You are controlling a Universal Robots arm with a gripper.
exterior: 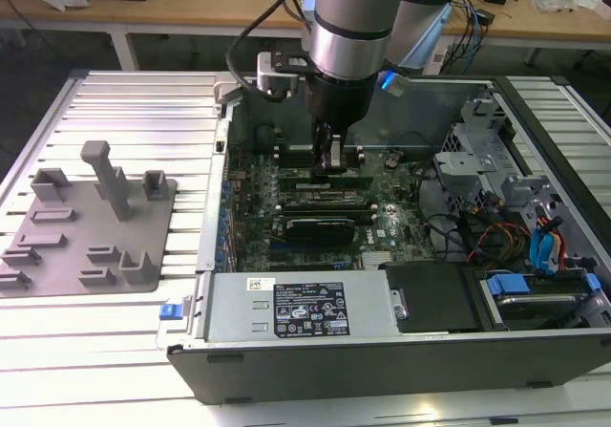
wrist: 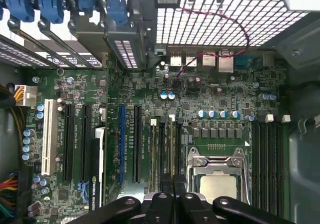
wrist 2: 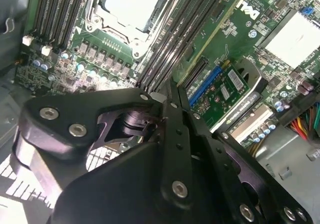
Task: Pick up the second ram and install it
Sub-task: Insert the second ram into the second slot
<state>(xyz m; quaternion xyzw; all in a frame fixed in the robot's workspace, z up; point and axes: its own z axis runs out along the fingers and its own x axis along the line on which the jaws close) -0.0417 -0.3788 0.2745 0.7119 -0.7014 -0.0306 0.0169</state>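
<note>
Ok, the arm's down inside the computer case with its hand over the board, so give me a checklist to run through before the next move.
1. The hand lined up with the memory slots next to the processor socket: ok, in the first wrist view.
2. The second ram held by the hand: cannot tell.
3. The second ram fully seated in a slot: cannot tell.
4. The processor socket free of the hand: ok, the hand is beside it, not over it.
5. The red wire away from the hand: ok, it runs along the mesh wall, far across the board.
</note>
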